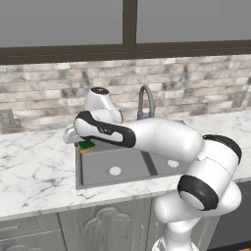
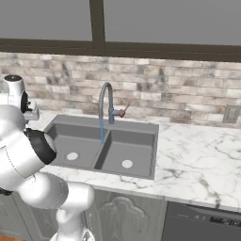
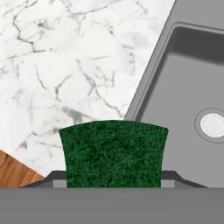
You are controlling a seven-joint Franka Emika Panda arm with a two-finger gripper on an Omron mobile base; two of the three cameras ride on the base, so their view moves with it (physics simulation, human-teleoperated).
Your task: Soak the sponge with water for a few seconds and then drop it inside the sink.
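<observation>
Sponge (image 3: 113,153) between tool (image 3: 113,177) fingertips

The left base view is taken from behind the arm (image 1: 166,147), on its left side, aimed forward and down at the sink (image 1: 98,169) and the marble surface (image 1: 34,166), with brick wall and window beyond. The right base view is set behind on the other side and faces the same sink (image 2: 136,153) and faucet (image 2: 106,101); both basins are shared. The hand view is held close, looking down past the tool (image 3: 113,181) at the sponge (image 3: 113,153), the sink edge (image 3: 148,83) and the surface (image 3: 65,65).
</observation>
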